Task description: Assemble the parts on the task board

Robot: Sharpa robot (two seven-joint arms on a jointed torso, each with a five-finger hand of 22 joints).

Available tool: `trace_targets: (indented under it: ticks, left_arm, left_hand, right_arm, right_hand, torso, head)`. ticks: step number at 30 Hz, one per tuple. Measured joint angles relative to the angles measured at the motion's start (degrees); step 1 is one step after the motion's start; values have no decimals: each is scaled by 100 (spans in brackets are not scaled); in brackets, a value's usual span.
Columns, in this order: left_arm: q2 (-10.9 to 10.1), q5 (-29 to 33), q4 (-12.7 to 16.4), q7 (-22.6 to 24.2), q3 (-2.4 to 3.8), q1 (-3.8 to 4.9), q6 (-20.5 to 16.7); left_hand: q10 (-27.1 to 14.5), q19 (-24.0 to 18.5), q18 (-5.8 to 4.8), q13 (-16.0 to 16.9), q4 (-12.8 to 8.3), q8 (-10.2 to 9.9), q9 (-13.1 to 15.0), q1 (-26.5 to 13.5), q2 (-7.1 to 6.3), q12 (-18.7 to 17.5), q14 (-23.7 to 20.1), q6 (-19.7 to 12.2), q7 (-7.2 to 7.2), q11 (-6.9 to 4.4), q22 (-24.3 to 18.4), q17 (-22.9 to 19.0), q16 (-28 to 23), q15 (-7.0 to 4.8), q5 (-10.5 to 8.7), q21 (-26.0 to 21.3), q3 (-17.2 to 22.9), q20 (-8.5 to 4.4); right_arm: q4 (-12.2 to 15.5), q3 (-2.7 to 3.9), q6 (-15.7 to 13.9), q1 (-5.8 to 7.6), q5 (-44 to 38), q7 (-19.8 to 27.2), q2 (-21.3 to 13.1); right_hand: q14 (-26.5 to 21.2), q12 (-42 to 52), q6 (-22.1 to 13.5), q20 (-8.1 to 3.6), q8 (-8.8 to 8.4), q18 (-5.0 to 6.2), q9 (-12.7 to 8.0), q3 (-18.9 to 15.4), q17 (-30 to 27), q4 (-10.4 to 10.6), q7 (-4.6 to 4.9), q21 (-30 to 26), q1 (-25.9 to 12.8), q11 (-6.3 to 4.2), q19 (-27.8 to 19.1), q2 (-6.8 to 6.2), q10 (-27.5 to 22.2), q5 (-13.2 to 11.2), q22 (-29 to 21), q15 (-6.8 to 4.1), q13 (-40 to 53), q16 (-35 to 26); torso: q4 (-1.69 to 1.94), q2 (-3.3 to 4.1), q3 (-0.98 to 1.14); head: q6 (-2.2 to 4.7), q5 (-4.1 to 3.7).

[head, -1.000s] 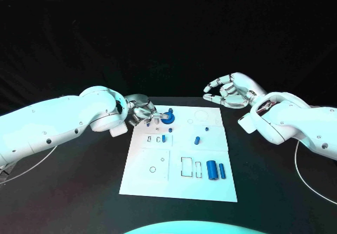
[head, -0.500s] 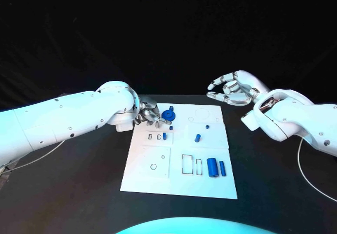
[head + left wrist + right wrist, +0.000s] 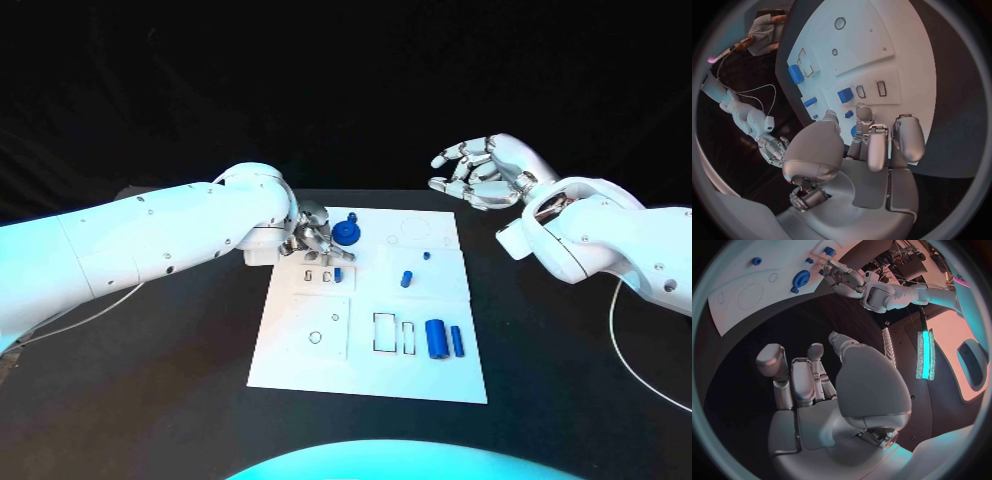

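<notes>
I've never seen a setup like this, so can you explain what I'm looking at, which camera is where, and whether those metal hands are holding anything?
It is a robot with two white arms ending in silver hands. One picture looks down from its head; the two round ones come from cameras at its wrists. On the black table lies a white task board with small blue parts, such as a round blue part and two blue cylinders. The left hand reaches over the board beside the round part; whether it grips anything is unclear. The right hand hovers, fingers curled, holding nothing.
</notes>
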Motion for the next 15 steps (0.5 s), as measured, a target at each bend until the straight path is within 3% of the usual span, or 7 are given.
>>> trace_targets:
  ticks: [15]
  left_arm:
    - [156,104,-101,-46,-29,-4,354]
  left_hand:
    - [-41,0,0,-25,-2,22,57,187,95,0,0,-42,0,-1,32,-1,20,0,0,21,2,0]
  right_arm:
    - [-32,-4,-137,-12,84,54,51]
  right_hand:
    - [0,-43,0,12,0,29,7,-10,-39,22,0,-68,0,0,-11,0,0,0,-54,0,-70,-46]
  torso:
    - [3,0,1]
  head:
    - [-35,3]
